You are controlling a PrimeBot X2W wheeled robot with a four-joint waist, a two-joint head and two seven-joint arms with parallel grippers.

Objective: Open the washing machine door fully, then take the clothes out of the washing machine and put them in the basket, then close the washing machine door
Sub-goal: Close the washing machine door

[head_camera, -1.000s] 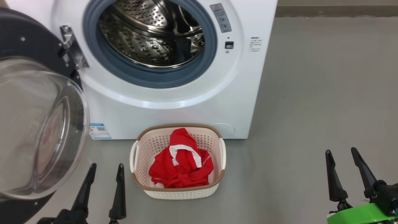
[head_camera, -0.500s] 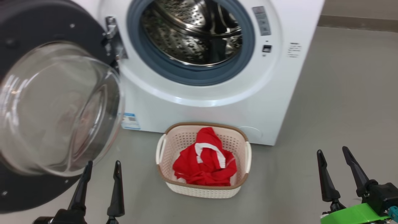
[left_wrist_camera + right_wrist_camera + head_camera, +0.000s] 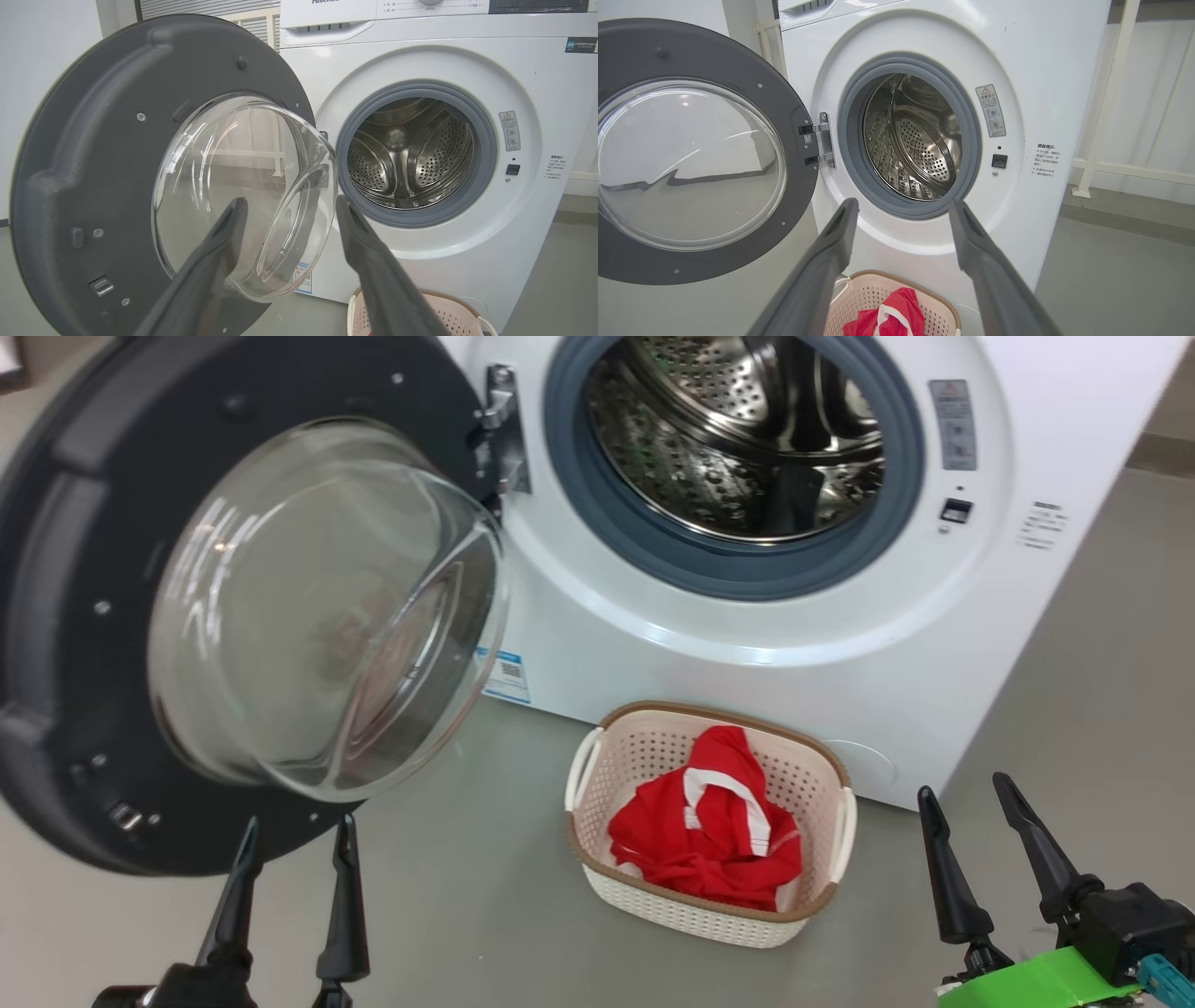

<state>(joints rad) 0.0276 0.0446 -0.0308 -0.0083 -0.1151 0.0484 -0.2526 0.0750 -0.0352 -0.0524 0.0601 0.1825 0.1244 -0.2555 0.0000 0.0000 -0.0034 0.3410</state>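
Both tools are released, jaws spread wide and grasping nothing. The left tool (image 3: 299, 821) and the right tool (image 3: 963, 784) point forward over the grey floor (image 3: 467, 933). Just ahead of and above the left tool hangs the large round black washing machine door (image 3: 93, 551) with its bulging clear glass bowl. It is swung wide open on a metal hinge (image 3: 499, 429) further ahead and to that tool's right. Between the two tools, nearer the right one, sits the small cream-white perforated plastic basket (image 3: 691, 910) with a brown woven-look rim, and the bright red fabric clothes (image 3: 709, 831) with white trim bands lie inside it. Beyond the basket, the big white front-loading washing machine (image 3: 747, 653) shows a perforated steel drum (image 3: 738, 439) that looks empty. Unloading therefore seems done, and closing the door is the step in hand. The bowl side faces the left tool, so that tool would do best to reach past the door's far-left rim, the part farthest from the hinge. It should bear on the dark ring rather than the glass and carry the ring rightward in an arc about the hinge. The right tool should keep back, out of the swing, and the door's clearance over the basket needs watching. A firm final press should seat the catch in the small dark lock slot (image 3: 955, 511).
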